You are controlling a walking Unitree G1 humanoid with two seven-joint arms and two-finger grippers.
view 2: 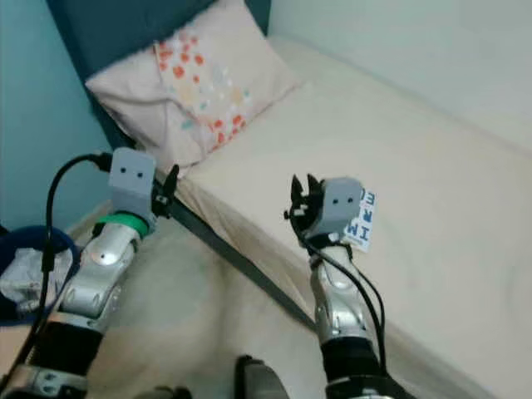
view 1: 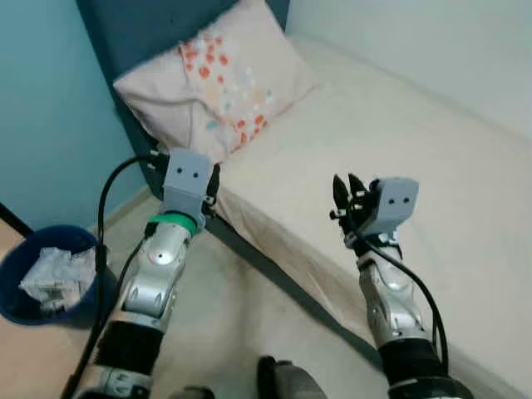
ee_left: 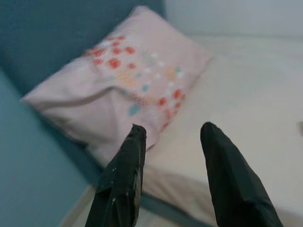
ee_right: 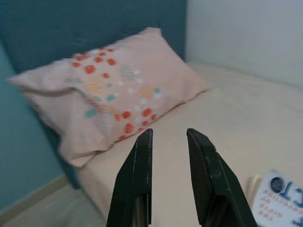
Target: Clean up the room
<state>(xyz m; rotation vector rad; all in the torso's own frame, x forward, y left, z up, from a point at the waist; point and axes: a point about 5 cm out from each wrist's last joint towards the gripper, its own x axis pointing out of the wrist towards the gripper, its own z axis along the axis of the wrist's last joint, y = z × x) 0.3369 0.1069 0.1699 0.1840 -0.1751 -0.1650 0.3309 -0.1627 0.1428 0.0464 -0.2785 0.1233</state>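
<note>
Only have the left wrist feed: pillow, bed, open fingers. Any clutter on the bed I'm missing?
Observer: Yes, a white card with blue print lies on the bed, near the right gripper.
Operator: Right gripper free?
Observer: Fingers open, nothing between them.
Operator: Anywhere to dump trash?
Observer: A blue bin stands on the floor to the robot's left, with crumpled paper inside.

Head stereo pair looks down from above at bed point(view 1: 399, 141), both arms in frame. Wrist cameras look along own fingers toward pillow point(ee_right: 113, 90), close, both sharing it.
</note>
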